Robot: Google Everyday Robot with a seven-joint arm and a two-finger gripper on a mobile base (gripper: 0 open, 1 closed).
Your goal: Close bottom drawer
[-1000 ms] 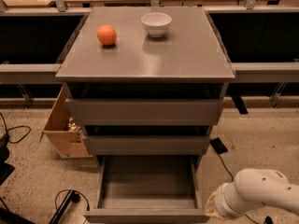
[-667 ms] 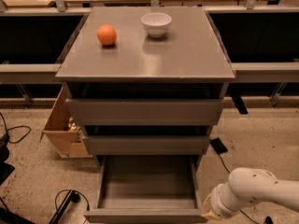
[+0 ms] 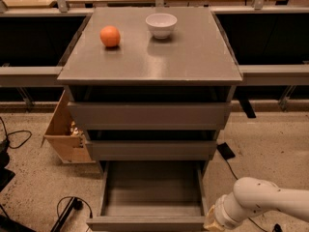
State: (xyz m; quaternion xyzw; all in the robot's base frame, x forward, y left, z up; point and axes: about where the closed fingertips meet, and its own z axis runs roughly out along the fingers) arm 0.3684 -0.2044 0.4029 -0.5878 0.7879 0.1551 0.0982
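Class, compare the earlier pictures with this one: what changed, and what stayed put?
The arm has edged left, bringing the gripper close to the right front corner of the bottom drawer, at the picture's lower edge. Nothing was grasped or released. The drawer stays open; the orange and bowl have not moved.

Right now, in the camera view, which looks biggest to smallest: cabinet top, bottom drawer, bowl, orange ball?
1. Flat grey cabinet top
2. Open grey bottom drawer
3. Round white bowl
4. Orange ball
The pincer sits by the drawer's front right corner.
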